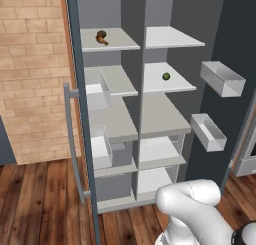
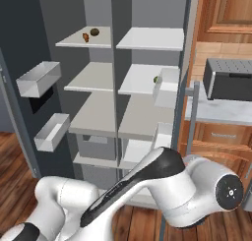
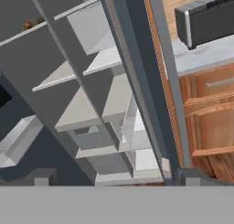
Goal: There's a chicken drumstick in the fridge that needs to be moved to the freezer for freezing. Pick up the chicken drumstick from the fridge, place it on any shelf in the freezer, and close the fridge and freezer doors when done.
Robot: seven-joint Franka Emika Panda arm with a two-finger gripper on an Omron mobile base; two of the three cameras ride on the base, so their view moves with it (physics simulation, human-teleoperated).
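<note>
Both doors hang open. The chicken drumstick (image 1: 104, 41) lies on the freezer's (image 1: 107, 114) top shelf (image 1: 112, 41), touching a dark brown round lump (image 1: 101, 34); from the right base camera the two sit side by side. A small green ball (image 1: 166, 76) rests on a fridge (image 1: 165, 109) shelf. Right base and hand cameras add a dark boxy appliance (image 2: 229, 78) on a pale counter (image 2: 216, 112). My jaws are spread wide, gripping nothing. Shelves are flat light grey slabs, bins (image 1: 223, 79) white boxes, floor wood plank.

A small green ball (image 1: 166, 76) sits on a right-hand shelf. A dark toaster oven (image 2: 228, 79) rests on the pale tabletop (image 2: 216, 112), above wooden drawers (image 3: 210, 122). Brick wall (image 1: 30, 64) left.
</note>
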